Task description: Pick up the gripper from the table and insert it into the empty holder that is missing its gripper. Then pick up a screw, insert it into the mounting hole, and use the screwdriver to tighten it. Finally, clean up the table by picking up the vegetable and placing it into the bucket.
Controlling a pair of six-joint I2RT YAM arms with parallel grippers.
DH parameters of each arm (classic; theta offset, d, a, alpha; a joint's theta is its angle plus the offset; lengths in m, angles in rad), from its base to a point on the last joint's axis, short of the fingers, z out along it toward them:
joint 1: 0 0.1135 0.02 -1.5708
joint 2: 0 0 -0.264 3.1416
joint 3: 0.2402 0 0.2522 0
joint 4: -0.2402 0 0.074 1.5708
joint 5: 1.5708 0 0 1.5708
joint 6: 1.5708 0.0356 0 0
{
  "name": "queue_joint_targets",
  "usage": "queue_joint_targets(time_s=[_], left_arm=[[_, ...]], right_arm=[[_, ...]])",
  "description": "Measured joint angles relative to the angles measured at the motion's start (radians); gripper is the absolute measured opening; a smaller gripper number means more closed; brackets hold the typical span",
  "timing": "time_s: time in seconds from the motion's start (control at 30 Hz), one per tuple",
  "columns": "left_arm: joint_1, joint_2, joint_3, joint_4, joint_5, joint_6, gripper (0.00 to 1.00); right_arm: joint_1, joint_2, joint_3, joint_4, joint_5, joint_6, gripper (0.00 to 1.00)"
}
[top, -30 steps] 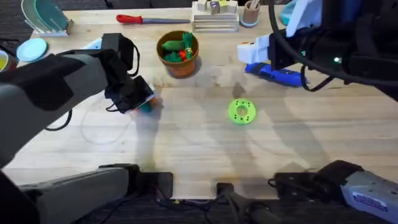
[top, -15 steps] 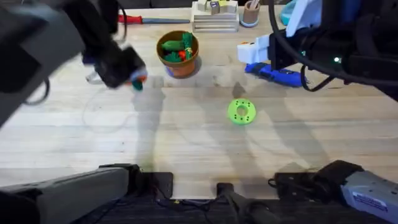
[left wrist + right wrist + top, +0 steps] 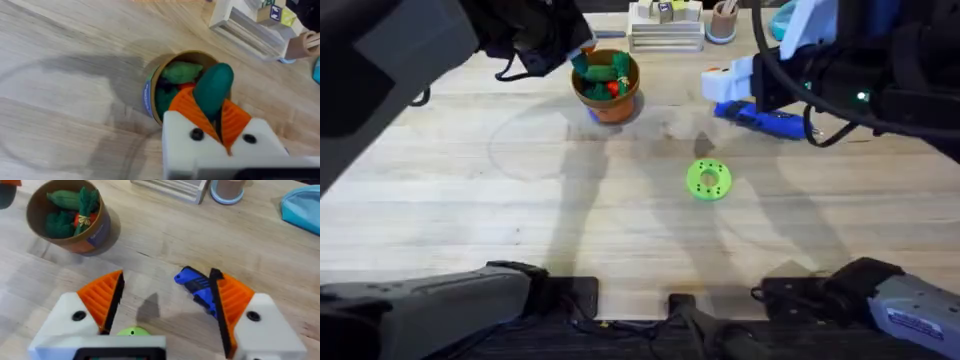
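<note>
My left gripper (image 3: 216, 111) is shut on the vegetable (image 3: 213, 89), a smooth dark green oblong, and holds it just above the bucket (image 3: 156, 75). In the overhead view the left gripper (image 3: 570, 55) hangs at the left rim of the orange bucket (image 3: 610, 108), which holds green and orange toys. The blue screwdriver (image 3: 770, 122) lies on the table at the right. My right gripper (image 3: 167, 302) is open above the screwdriver (image 3: 196, 286), which lies by one orange pad (image 3: 232, 300). I cannot pick out the loose gripper, its holder or a screw.
A green round disc with holes (image 3: 708, 180) lies mid-table. A white slotted rack (image 3: 665, 30) and a small cup (image 3: 723, 22) stand along the far edge. A blue cloth (image 3: 302, 207) lies at the far right. The large left arm covers the table's upper left.
The left arm has risen from the left side of the table and swung right to the bucket, carrying the vegetable. The right arm has not moved.
</note>
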Motion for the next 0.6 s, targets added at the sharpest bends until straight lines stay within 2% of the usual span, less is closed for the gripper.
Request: queue_joint_targets(time_s=[0.03, 0.07, 0.23, 0.27, 0.37, 0.47, 0.53, 0.57, 0.6], left_arm=[[0.000, 0.006, 0.000, 0.002, 0.000, 0.001, 0.058], [0.000, 0.011, 0.000, 0.004, 0.000, -0.001, 0.156], [0.000, 0.036, 0.000, 0.009, 0.004, -0.003, 0.904], [0.000, 0.040, 0.000, 0.009, 0.004, -0.007, 0.969], [0.000, 0.043, 0.000, 0.009, 0.004, -0.007, 0.992], [0.000, 0.041, 0.000, 0.012, 0.005, 0.029, 0.994], [0.000, 0.034, 0.000, 0.012, 0.005, 0.070, 0.993], [-0.001, -0.002, 0.000, 0.007, 0.013, 0.156, 0.994], [-0.003, -0.023, 0.000, 0.007, 0.014, 0.187, 0.994]], right_arm=[[0.000, 0.000, 0.000, 0.000, 0.000, 0.000, 0.992], [0.000, 0.000, 0.000, 0.000, 0.000, 0.000, 0.992], [0.000, 0.000, 0.000, 0.000, 0.000, 0.000, 0.991], [0.000, 0.000, 0.000, -0.001, 0.000, 0.000, 0.991], [0.000, 0.000, 0.000, 0.000, 0.000, 0.000, 0.991], [0.000, 0.000, 0.000, -0.002, -0.003, 0.000, 0.991], [0.000, -0.002, 0.006, -0.024, -0.019, 0.000, 0.991], [0.000, -0.021, 0.046, -0.123, -0.060, 0.000, 0.992], [0.000, -0.032, 0.065, -0.155, -0.071, 0.000, 0.991]])
